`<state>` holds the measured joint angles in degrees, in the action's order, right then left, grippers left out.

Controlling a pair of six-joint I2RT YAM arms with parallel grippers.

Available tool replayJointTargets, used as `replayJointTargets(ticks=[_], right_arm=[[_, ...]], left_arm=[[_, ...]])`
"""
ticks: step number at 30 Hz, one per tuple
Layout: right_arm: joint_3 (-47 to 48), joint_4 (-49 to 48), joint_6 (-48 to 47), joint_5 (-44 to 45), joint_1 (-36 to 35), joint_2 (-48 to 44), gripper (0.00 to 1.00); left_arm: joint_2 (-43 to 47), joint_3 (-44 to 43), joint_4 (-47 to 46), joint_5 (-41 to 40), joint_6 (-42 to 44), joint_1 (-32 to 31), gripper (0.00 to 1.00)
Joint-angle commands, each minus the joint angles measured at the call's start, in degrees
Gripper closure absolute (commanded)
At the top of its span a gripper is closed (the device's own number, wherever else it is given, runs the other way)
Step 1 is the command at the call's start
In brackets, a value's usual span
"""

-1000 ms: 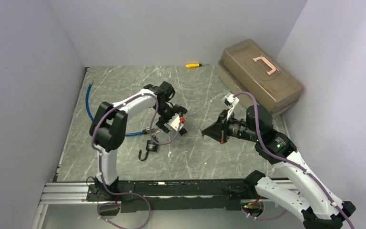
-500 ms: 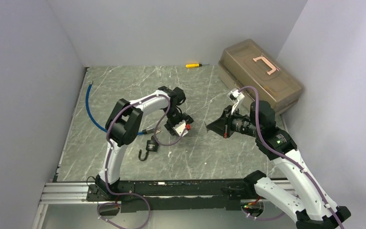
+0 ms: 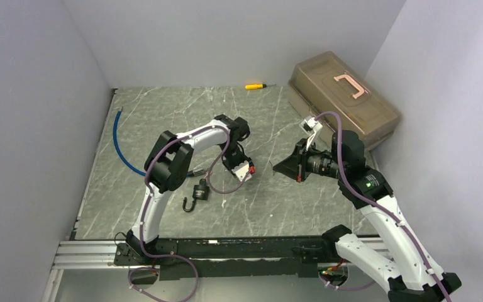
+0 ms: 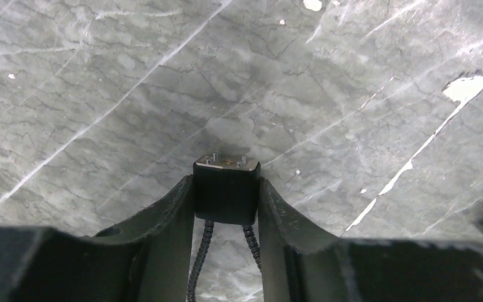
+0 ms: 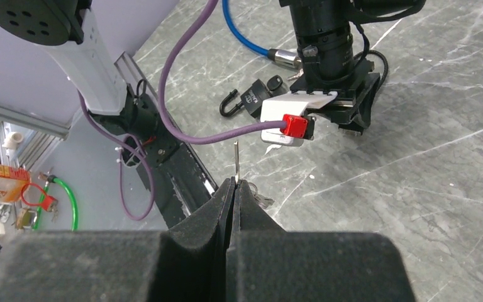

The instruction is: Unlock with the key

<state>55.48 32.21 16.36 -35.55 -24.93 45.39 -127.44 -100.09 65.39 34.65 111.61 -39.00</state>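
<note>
Two tools face each other over the table [image 3: 163, 113], the left one low and the right one higher, near one another but apart. The left tool [image 4: 225, 182] points down at the table, and its fingers [image 4: 176, 207] press on both sides of a small black block [image 4: 226, 201]. The block has four small metal pins on its end face, and two dark beaded cords trail from it back between the fingers. I cannot tell what the block is.

The right tool [image 5: 234, 184] is closed tight on the key [image 5: 236, 160]. The thin blade sticks out past its tips and points toward the left tool without touching it.

The padlock [image 3: 200, 192] lies flat on the table near the left tool, on the side away from the right tool. Its hooked shackle points toward the arm bases, and neither tool touches it.

A toolbox [image 3: 343, 100] sits behind the right tool. A screwdriver [image 3: 255, 85] lies far beyond both tools.
</note>
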Motion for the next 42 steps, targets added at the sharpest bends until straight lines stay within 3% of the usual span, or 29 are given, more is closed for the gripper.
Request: replayJointTargets(ticks=[1,2,3,9,19,23,28,34,42], right_arm=[[2.83,0.51,-1.50,-1.93,0.32,-0.20,1.00],[2.79,0.38,-1.51,-2.13,0.35,-0.30,1.00],[2.79,0.28,-1.43,-2.27,0.37,-0.30,1.00],[3.41,-0.09,-1.29,-2.18,0.37,-0.91,1.00],[4.49,-3.24,0.28,-5.50,0.58,-2.81,1.00],[5.07,-4.39,0.00,-8.64,0.68,-2.80,1.00],[4.10,-6.41,0.00,-12.14,0.69,-2.29,1.00],[3.47,-8.65,0.48,-15.11,0.78,-1.35,1.00],[2.82,-9.17,-0.33,-16.68,0.77,-1.20,1.00]], left_arm=[[2.62,3.52,-5.63,2.38,-2.69,-1.04,0.75],[3.58,4.83,-7.77,2.82,-4.47,-1.05,0.92],[4.77,6.27,-10.22,3.31,-6.24,-0.92,1.00],[15.38,13.20,-16.98,5.50,-11.30,1.02,1.00],[45.00,19.48,-10.08,9.62,-9.98,2.53,1.00],[59.94,25.20,-12.49,11.13,-8.81,0.89,1.00],[78.00,33.58,-18.60,8.68,-6.02,-5.69,1.00],[81.03,29.22,-19.14,4.77,-14.41,-14.15,1.00],[80.25,24.86,-28.04,5.80,-28.96,-17.52,1.00]])
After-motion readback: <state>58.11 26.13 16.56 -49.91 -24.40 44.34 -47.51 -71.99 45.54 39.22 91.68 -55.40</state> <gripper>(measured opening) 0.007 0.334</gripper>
